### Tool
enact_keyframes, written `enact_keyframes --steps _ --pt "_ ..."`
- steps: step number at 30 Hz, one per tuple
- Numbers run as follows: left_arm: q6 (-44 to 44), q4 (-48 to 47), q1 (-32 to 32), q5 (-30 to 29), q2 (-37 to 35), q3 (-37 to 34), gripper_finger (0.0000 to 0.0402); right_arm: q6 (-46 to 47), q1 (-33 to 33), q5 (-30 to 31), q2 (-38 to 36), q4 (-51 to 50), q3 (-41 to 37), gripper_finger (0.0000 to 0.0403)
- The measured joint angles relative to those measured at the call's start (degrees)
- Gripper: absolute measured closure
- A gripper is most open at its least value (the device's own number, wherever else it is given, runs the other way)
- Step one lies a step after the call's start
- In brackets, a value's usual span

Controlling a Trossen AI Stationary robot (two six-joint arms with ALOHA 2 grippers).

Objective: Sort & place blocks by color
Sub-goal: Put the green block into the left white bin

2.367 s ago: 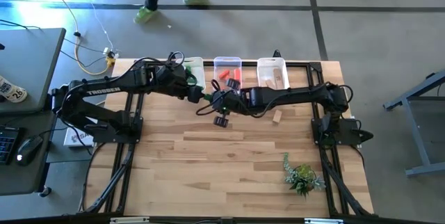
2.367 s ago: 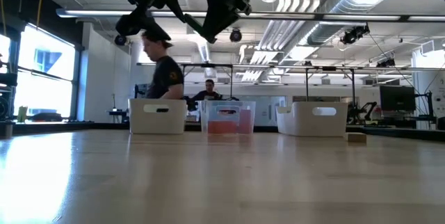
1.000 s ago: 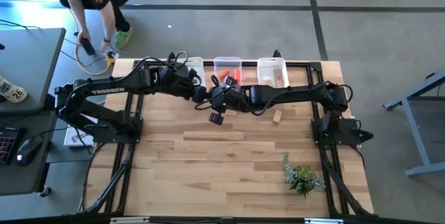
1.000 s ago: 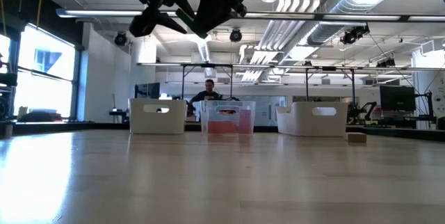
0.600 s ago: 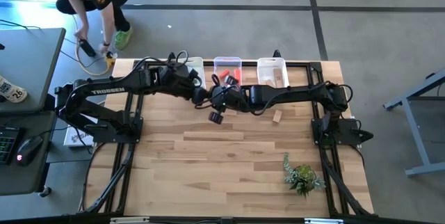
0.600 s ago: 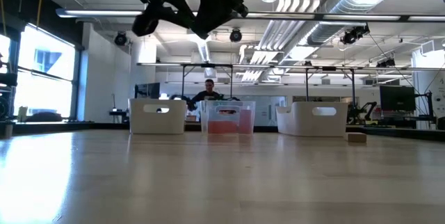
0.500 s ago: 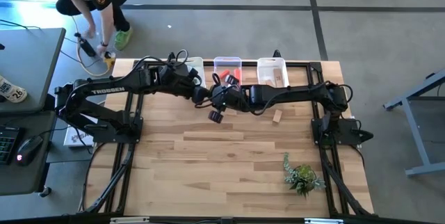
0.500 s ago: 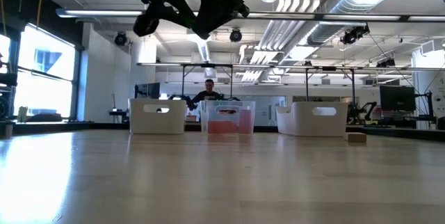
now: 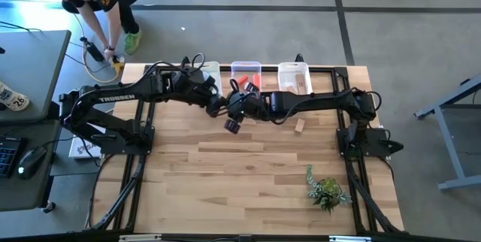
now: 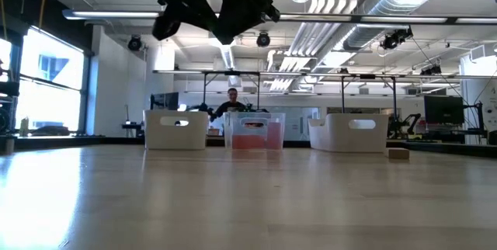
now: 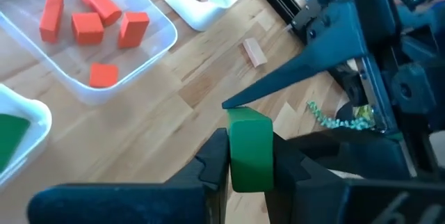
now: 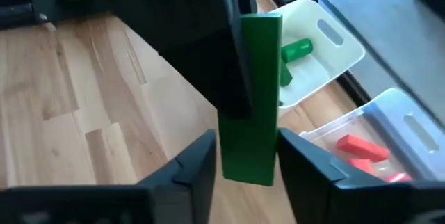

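A green block (image 11: 249, 151), a short bar, hangs in the air over the far middle of the table. My left gripper (image 11: 249, 172) is shut on one end of it. My right gripper (image 12: 247, 165) meets it from the other side. Its fingers stand close on either side of the bar's other end (image 12: 247, 161). In the high view both grippers (image 9: 224, 109) sit together in front of the bins. The white bin (image 12: 313, 57) holds green pieces, the clear bin (image 11: 104, 43) red blocks. One tan block (image 9: 300, 125) lies flat on the table. My left gripper pinches the green block between its two fingers (image 11: 214, 161) on two opposite faces at one end (image 11: 249, 175). The bar sticks out past the fingertips, clear of the table and of the bins. My right gripper: I cannot tell whether its fingers (image 12: 201, 161) touch the bar's end.
Three bins stand in a row at the far edge: white (image 9: 210, 73), clear (image 9: 246, 73), white with tan pieces (image 9: 294, 77). A small green plant (image 9: 327, 192) lies near the front right. A person (image 9: 90, 1) bends down beyond the table's far left corner.
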Motion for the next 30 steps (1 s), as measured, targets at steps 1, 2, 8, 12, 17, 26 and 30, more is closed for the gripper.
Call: enact_keyframes --steps 1,2,8,12,17,26,30 --pt "0.86 0.00 0.00 0.06 0.00 0.00 0.0363 0.92 0.01 -0.08 -0.01 0.00 0.00 0.0262" --pt "1.56 -0.06 0.00 0.08 0.00 -0.02 0.0363 2.19 0.02 -0.18 -0.01 -0.07 0.00 0.0249" --pt "6.44 -1.66 0.02 -0.78 -0.02 0.00 0.0363 9.42 0.04 -0.11 -0.01 -3.77 0.00 0.0190" --pt "10.92 -4.40 0.73 -2.57 -0.04 0.00 0.0363 17.01 0.04 -0.20 -0.01 -7.80 0.00 0.0181" --pt "17.18 -8.85 2.90 -7.25 -0.04 -0.02 0.0364 26.15 0.04 0.00 -0.01 -13.67 0.00 0.0179" --pt "25.44 -12.60 10.17 -8.29 0.95 0.00 0.0364 34.40 0.02 0.17 -0.01 -24.14 0.00 0.0179" --pt "27.73 -12.58 14.08 -8.29 2.72 0.00 0.0364 34.40 -0.26 0.19 -0.01 -26.59 0.00 0.0179"
